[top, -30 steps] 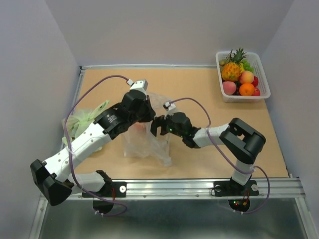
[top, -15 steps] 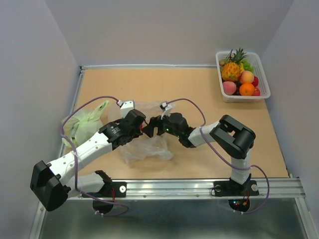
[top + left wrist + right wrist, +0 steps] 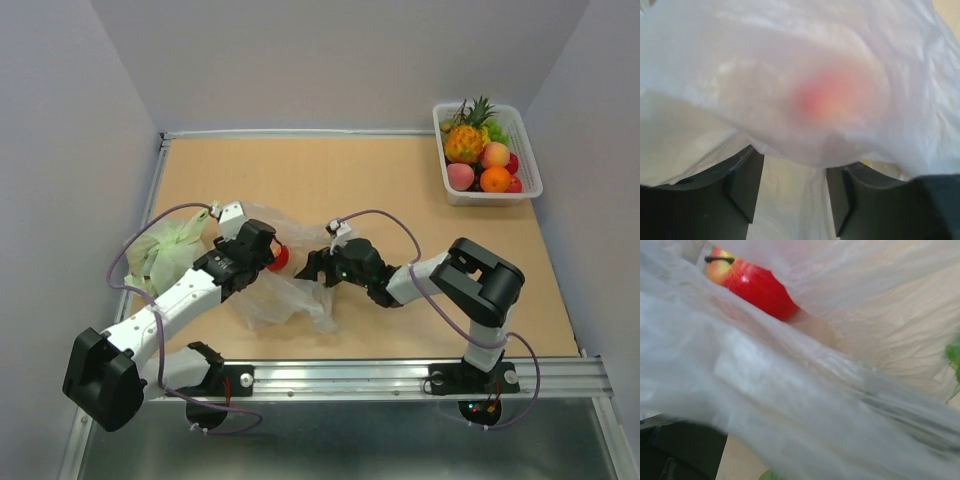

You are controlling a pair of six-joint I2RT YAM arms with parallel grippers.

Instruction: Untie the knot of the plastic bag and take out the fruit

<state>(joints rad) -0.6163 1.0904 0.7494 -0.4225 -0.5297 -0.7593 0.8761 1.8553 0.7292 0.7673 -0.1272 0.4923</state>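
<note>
The clear plastic bag [image 3: 272, 298] lies crumpled on the table between the two arms. A red round fruit [image 3: 279, 257] shows in its middle, right beside my left gripper [image 3: 262, 250]. In the left wrist view my left gripper [image 3: 792, 190] stands open; film hangs loose in the gap and a pink blur [image 3: 825, 97] shows through it. In the right wrist view the red fruit [image 3: 757, 287] sits behind folds of the bag [image 3: 805, 390], which hide the fingers. Seen from above, my right gripper [image 3: 310, 267] is open at the bag's right edge. I cannot make out the knot.
A pale green bag [image 3: 165, 250] lies left of the left arm. A white basket [image 3: 524, 150] at the far right corner holds a pineapple [image 3: 464, 142], peaches, an orange and other fruit. Walls close in the table on three sides.
The left gripper has let go of the film and opened, dropping low and to the left. The bag has sunk flat onto the table. The right gripper has followed it down.
</note>
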